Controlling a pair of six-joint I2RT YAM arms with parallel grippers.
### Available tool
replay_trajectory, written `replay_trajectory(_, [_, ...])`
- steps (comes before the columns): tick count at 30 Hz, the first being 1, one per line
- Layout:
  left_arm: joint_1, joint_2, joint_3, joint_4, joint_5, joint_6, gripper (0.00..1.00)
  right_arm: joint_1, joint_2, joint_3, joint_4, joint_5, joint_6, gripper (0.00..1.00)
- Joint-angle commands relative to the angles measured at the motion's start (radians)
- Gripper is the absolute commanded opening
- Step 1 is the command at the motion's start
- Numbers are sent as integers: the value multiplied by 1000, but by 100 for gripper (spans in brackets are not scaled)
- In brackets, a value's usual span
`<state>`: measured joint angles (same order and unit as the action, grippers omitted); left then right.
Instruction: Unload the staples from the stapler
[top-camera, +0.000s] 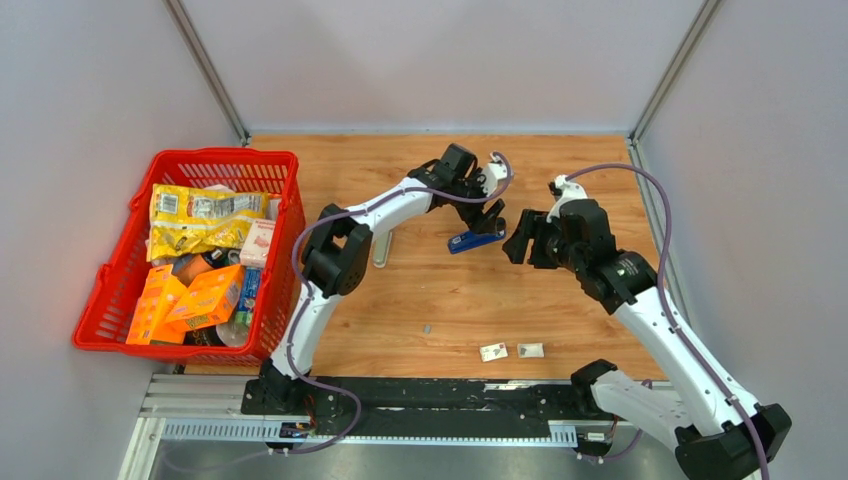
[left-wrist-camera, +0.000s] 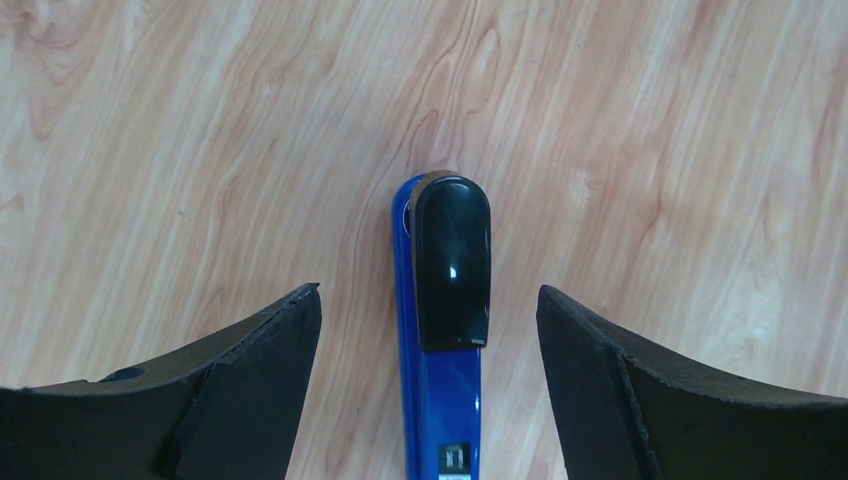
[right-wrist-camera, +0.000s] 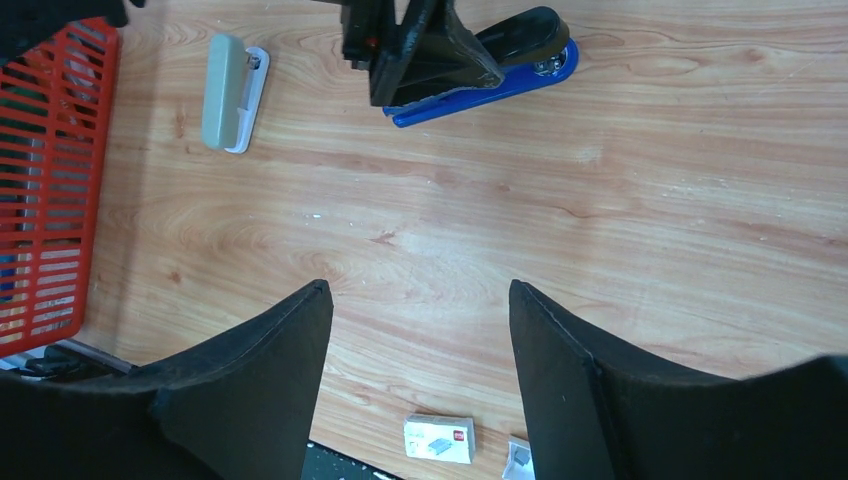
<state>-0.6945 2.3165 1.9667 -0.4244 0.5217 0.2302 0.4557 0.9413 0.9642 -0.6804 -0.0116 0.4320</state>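
A blue stapler with a black top (top-camera: 475, 241) lies closed on the wooden table (top-camera: 420, 290). My left gripper (top-camera: 489, 218) hangs over it, open. In the left wrist view the stapler (left-wrist-camera: 452, 260) runs between the two fingers of the left gripper (left-wrist-camera: 428, 293) with a gap on each side. My right gripper (top-camera: 519, 246) is open and empty just right of the stapler; in its own view the gripper (right-wrist-camera: 420, 285) is above bare table, with the stapler (right-wrist-camera: 525, 55) far ahead. A tiny grey speck (top-camera: 427, 328) lies on the table; I cannot tell if it is staples.
A grey stapler (top-camera: 381, 248) lies left of the blue one and shows in the right wrist view (right-wrist-camera: 228, 92). Two small white printed packets (top-camera: 493, 351) (top-camera: 530, 350) lie near the front edge. A red basket (top-camera: 120, 260) full of packaged goods stands at the left.
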Motion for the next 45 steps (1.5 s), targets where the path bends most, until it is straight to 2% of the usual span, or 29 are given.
replay_trajectory(1, [-26, 47, 72, 29, 14, 20, 87, -3, -27, 2, -11, -24, -13, 68])
replay_trajectory(16, [-76, 80, 70, 58, -75, 37, 81, -2, -41, -51, 25, -64, -13, 68])
replay_trajectory(25, [-86, 89, 72, 50, -126, 61, 67, -3, -45, -59, 30, -77, -16, 66])
replay_trajectory(31, [-86, 92, 61, 41, -137, 77, 49, -3, -52, -62, 31, -79, -13, 65])
replay_trajectory(32, [-86, 92, 60, 39, -137, 78, 40, -3, -52, -61, 31, -77, -13, 65])
replay_trajectory(33, [-86, 89, 57, 38, -135, 81, 36, -3, -52, -61, 31, -77, -13, 65])
replay_trajectory(34, [-86, 87, 55, 39, -138, 83, 21, -3, -52, -61, 30, -79, -12, 65])
replay_trajectory(35, [-85, 86, 49, 38, -138, 84, 16, -3, -52, -61, 30, -77, -12, 65])
replay_trajectory(36, [-85, 84, 46, 38, -143, 86, 0, -2, -52, -61, 31, -80, -10, 64])
replay_trajectory(45, [-71, -26, -31, 42, -100, 67, 0, -2, -64, -6, -11, -96, -48, 64])
